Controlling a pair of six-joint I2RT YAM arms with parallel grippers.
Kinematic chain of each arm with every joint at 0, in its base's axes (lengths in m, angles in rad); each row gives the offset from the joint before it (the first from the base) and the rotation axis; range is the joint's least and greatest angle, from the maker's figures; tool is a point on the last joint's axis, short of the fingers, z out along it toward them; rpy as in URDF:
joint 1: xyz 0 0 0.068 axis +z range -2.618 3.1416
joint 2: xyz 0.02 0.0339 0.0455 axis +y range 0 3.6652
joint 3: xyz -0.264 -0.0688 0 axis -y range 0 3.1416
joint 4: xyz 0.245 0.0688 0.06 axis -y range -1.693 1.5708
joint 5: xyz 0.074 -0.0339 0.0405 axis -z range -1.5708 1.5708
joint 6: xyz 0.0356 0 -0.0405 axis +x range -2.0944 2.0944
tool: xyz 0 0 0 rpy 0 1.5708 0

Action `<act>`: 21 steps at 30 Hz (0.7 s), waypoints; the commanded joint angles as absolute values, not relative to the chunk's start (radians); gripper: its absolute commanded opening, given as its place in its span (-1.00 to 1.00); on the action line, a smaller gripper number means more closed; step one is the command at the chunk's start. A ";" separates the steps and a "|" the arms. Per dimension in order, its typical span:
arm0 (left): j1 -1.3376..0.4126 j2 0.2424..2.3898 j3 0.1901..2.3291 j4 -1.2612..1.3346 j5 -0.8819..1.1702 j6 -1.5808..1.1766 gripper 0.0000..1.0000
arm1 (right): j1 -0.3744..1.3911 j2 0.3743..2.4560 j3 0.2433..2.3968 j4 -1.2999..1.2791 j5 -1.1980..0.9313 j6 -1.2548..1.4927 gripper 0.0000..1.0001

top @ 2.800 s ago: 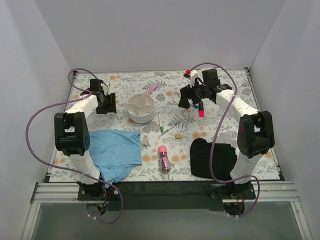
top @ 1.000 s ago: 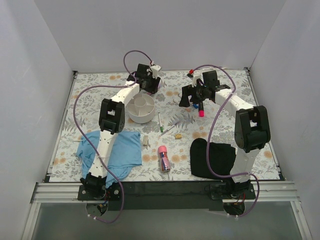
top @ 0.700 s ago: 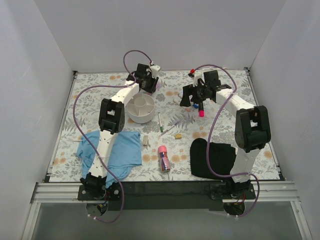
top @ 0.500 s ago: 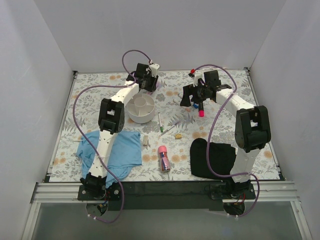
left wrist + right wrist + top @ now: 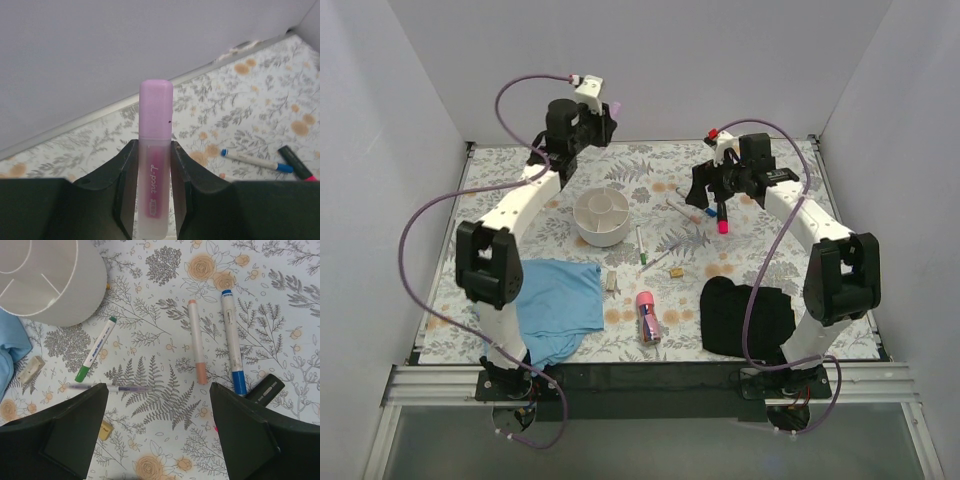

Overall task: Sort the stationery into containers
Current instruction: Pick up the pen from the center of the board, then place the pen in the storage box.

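Clamping the frosted barrel of a pink highlighter, the left gripper has its jaws shut on both sides just under the cap, which sticks out past the fingertips. In the top view this gripper hangs high over the far edge of the table, behind and to the left of the white organiser and well apart from it.

The highlighter looks light, rigid and smooth. A pinch across the flat barrel should hold it, though glossy plastic could swivel if knocked against a compartment wall.

The right gripper has its jaws spread wide and holds nothing. It hovers low over loose pens: a thin purple pen under the gap, a green marker near the organiser wall, and a peach pen beside a blue pen. These thin, round barrels will likely roll, so mid-barrel, squarely across, seems the best hold.
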State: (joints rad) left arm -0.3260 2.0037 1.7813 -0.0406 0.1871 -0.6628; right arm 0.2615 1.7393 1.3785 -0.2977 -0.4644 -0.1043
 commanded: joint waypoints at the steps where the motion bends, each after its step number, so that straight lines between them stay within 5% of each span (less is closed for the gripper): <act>1: -0.311 1.702 1.449 0.273 0.120 -0.672 -1.00 | 0.262 1.637 1.335 -0.321 -0.437 -0.140 0.83; 10: -0.288 1.471 0.902 0.748 -0.002 -0.818 -1.00 | 0.373 1.522 1.325 -0.391 -0.232 -0.176 0.82; 21: -0.250 1.520 0.824 0.861 0.087 -0.939 -1.00 | 0.453 1.462 1.241 -0.416 -0.167 -0.219 0.83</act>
State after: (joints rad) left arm -0.2760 1.5219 0.8314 0.7689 0.0528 -0.8818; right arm 0.4400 1.4994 1.2640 -0.4076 -0.2047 -0.1875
